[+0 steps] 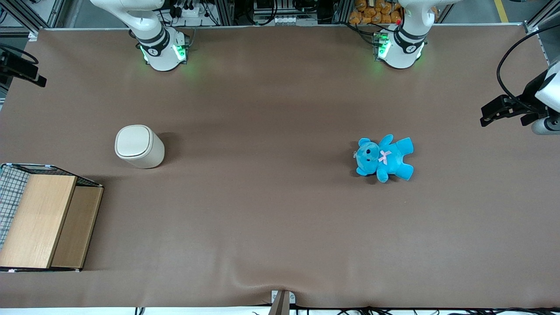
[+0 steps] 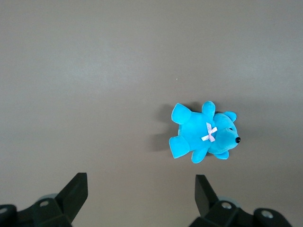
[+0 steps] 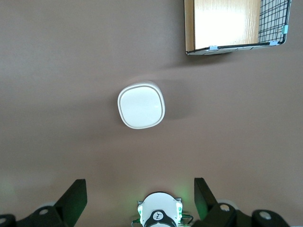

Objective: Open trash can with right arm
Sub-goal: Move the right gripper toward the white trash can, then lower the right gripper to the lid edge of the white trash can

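The trash can (image 1: 139, 146) stands upright on the brown table (image 1: 280, 227) with its lid shut, in the half of the table at the working arm's end. It sits nearer to the front camera than the right arm's base (image 1: 162, 51) and farther from that camera than the wood-and-mesh box (image 1: 43, 221), which rests at the table's edge at the same end. The can touches neither; bare cloth surrounds it on every side. In the right wrist view the trash can (image 3: 141, 105) shows from straight above, its rounded-square lid smooth and closed, with the box (image 3: 234, 24) a little way off and the arm's base (image 3: 160, 216) seen between the two fingers.

The gripper (image 3: 140, 201) hangs high above the table, over the stretch between the can and the arm's base, well clear of the can. Its two black fingers (image 3: 75, 196) stand wide apart and hold nothing.

Toward the parked arm's end of the table lies a blue teddy bear (image 1: 384, 158) on its back, a pale pink bow on its chest. It is well apart from the can, at about the same distance from the front camera.
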You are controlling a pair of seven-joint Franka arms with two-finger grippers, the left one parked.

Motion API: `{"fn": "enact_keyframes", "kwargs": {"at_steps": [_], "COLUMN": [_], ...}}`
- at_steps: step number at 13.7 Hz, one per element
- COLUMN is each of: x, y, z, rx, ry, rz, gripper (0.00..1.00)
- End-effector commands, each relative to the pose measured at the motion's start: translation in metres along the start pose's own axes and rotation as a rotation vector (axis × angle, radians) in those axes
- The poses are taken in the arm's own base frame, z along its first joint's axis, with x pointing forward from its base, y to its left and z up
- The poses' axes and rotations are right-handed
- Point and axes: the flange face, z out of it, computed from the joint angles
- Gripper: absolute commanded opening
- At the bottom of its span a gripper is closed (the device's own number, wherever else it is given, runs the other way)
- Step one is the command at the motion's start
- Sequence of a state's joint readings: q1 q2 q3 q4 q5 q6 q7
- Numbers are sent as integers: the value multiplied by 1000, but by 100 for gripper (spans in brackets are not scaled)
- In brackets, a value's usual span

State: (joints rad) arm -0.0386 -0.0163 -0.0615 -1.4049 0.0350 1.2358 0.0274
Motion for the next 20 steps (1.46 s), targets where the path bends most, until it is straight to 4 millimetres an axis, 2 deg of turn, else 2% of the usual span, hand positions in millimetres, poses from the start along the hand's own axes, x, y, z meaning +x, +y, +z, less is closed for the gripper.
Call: {"fn": "enact_keyframes", "kwargs": {"at_steps": [1, 4, 7, 9, 12, 15, 19, 20], "x": [-6, -3, 13, 14, 23, 38, 51, 56], "y": [1, 6, 5, 4, 9, 9, 0, -3], "z": [-2, -5, 16, 45, 112, 173, 233, 247], "rx": [-18, -19, -17, -22, -46, -49, -57, -61], "ry": [3, 9, -41, -130, -264, -309, -351, -367], "rz": [17, 19, 16, 6, 15, 12, -6, -10], "gripper": [100, 100, 100, 100, 100, 100, 100, 82]}}
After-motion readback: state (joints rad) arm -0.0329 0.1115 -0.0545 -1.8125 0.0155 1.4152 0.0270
